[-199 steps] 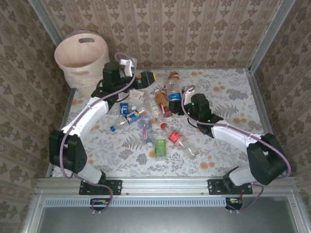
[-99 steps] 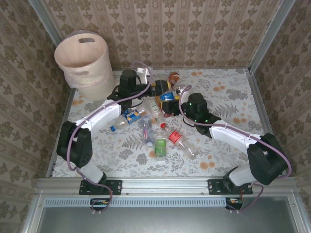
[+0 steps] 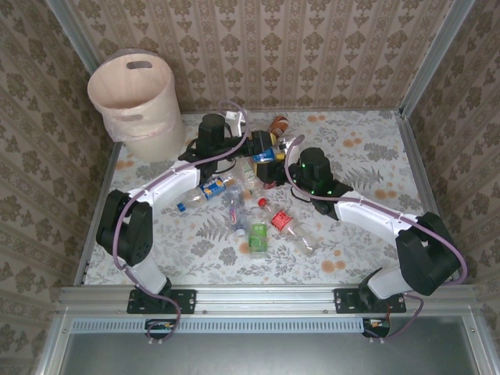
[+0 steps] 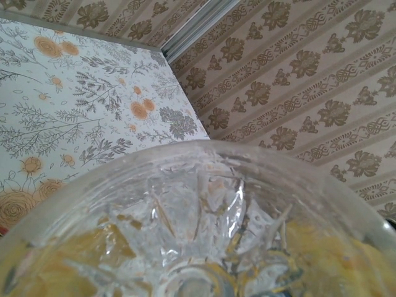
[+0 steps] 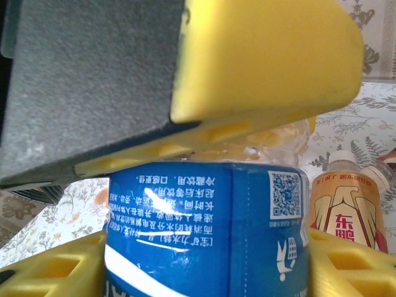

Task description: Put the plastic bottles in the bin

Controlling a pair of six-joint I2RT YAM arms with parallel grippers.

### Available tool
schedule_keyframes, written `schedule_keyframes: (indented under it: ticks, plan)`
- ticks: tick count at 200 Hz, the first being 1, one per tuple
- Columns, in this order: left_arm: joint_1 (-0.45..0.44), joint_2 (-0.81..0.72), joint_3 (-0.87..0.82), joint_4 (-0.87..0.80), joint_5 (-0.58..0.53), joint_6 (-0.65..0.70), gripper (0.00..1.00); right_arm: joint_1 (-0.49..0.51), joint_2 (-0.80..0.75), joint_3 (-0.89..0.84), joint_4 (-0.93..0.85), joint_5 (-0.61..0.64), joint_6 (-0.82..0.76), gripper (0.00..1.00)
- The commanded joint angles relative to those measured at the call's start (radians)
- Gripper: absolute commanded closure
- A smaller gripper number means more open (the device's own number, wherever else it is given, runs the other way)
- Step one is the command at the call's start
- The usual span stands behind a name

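The left arm (image 3: pixel 160 186) rises from its base with the elbow out to the left; its forearm reaches far and rightwards, and the left gripper (image 3: pixel 262 144) points right, whether its jaws grip anything being unclear. The right arm (image 3: pixel 367 215) bends near the right edge and stretches leftwards; the right gripper (image 3: pixel 275 162) sits just beside the left one, jaws clamped on a blue bottle (image 5: pixel 204 235) between yellow pads (image 5: pixel 346 275).

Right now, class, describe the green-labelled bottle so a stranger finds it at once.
Find the heap of plastic bottles on the flowered table. At its edge nearest the arm bases lies the green-labelled bottle; its right neighbour is labelled red.
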Motion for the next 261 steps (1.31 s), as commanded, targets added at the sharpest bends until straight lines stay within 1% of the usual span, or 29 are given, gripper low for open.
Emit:
schedule_keyframes:
  ticks: [1, 11, 27, 44, 47, 54, 60, 63, 83, 93, 101, 117, 126, 144, 175, 184, 214, 219, 224, 261]
  plan:
    - [0.007, -0.027, -0.026, 0.038, -0.078, -0.003, 0.39, 0.009, -0.013, 0.029, -0.031, -0.051, -0.034, 0.27]
    - [0.014, -0.034, -0.037, 0.04, -0.103, -0.006, 0.39, 0.009, -0.021, 0.029, -0.056, -0.05, -0.053, 0.21]
    - [0.027, -0.04, -0.039, 0.035, -0.108, -0.01, 0.4, 0.009, -0.04, 0.025, -0.088, -0.041, -0.082, 0.13]
    - [0.037, -0.041, -0.038, 0.02, -0.117, -0.006, 0.4, 0.009, -0.045, 0.013, -0.095, -0.01, -0.104, 0.09]
    - [0.037, -0.041, -0.038, 0.017, -0.118, -0.003, 0.4, 0.009, -0.074, 0.011, -0.095, -0.002, -0.108, 0.09]
    - [0.039, -0.04, -0.038, 0.016, -0.121, 0.002, 0.4, 0.008, -0.085, 0.006, -0.095, 0.015, -0.113, 0.07]
    - [0.04, -0.042, -0.038, 0.014, -0.125, 0.002, 0.41, 0.009, -0.09, 0.004, -0.096, 0.03, -0.118, 0.01]
    - [0.04, -0.04, -0.037, 0.013, -0.128, 0.002, 0.41, 0.009, -0.092, 0.005, -0.097, 0.037, -0.119, 0.0]
    - [0.042, -0.039, -0.033, 0.005, -0.137, 0.008, 0.41, 0.008, -0.098, 0.002, -0.1, 0.11, -0.126, 0.0]
    - [0.043, -0.043, -0.029, -0.019, -0.151, 0.019, 0.42, 0.007, -0.101, -0.001, -0.098, 0.168, -0.124, 0.0]
    - [0.045, -0.046, -0.019, -0.057, -0.174, 0.033, 0.42, 0.007, -0.098, -0.003, -0.1, 0.236, -0.117, 0.0]
    - [0.05, -0.056, -0.011, -0.121, -0.222, 0.064, 0.43, 0.007, -0.083, -0.003, -0.119, 0.434, -0.079, 0.0]
    - [0.055, -0.066, -0.014, -0.133, -0.24, 0.078, 0.43, 0.007, -0.071, -0.003, -0.133, 0.503, -0.082, 0.0]
    - [0.065, -0.087, -0.009, -0.176, -0.282, 0.117, 0.43, 0.007, -0.059, 0.002, -0.173, 0.607, -0.064, 0.0]
    - [0.078, -0.133, 0.029, -0.298, -0.402, 0.231, 0.43, 0.0, 0.017, 0.034, -0.282, 0.75, -0.02, 0.0]
    - [0.082, -0.145, 0.047, -0.33, -0.437, 0.267, 0.43, -0.005, 0.03, 0.035, -0.301, 0.77, -0.001, 0.0]
    - [0.091, -0.169, 0.099, -0.396, -0.534, 0.367, 0.43, -0.019, 0.05, 0.023, -0.304, 0.778, 0.055, 0.0]
    - [0.091, -0.17, 0.107, -0.398, -0.536, 0.38, 0.42, -0.019, 0.053, 0.02, -0.3, 0.782, 0.059, 0.0]
    - [0.123, -0.172, 0.114, -0.4, -0.538, 0.385, 0.43, -0.02, 0.053, 0.018, -0.294, 0.786, 0.059, 0.0]
    - [0.195, -0.172, 0.172, -0.398, -0.533, 0.399, 0.43, -0.02, 0.044, 0.004, -0.291, 0.799, 0.067, 0.0]
